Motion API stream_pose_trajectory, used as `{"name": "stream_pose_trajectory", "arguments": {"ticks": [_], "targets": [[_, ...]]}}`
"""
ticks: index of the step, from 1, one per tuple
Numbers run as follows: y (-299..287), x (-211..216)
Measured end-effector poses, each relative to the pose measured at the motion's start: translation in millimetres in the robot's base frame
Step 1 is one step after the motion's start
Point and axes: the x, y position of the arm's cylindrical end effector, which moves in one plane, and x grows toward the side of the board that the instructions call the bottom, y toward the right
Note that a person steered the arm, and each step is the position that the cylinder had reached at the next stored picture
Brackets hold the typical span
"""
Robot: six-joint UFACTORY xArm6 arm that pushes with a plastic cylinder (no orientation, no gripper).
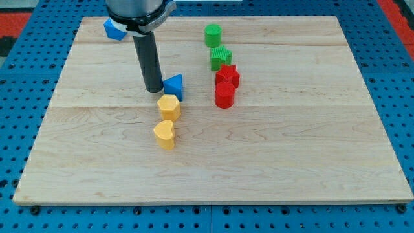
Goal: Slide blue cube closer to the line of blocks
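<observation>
While a yellow heart [165, 134] and yellow hexagon [169, 106] lie nearest, my tip [153, 88], a bare rod without jaws, touches the blue triangular block's [174, 86] left side, red cylinder [224, 95], red star [228, 76], 2 green blocks [220, 57] lined rightward, blue cube [114, 29] far left.

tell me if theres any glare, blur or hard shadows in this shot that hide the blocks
Camera view: lighting is even and soft, no glare on the wooden board; blocks cast only faint shadows. Focus is sharp throughout; the red blocks and yellow blocks read clearly. My tip sits just at the view's left of the blue triangular block; the arm partly hides the blue cube at the view's top.
</observation>
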Motion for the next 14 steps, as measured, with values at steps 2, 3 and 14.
{"name": "stream_pose_trajectory", "arguments": {"ticks": [2,3,14], "targets": [[-104,-58],[-105,-58],[-151,-178]]}}
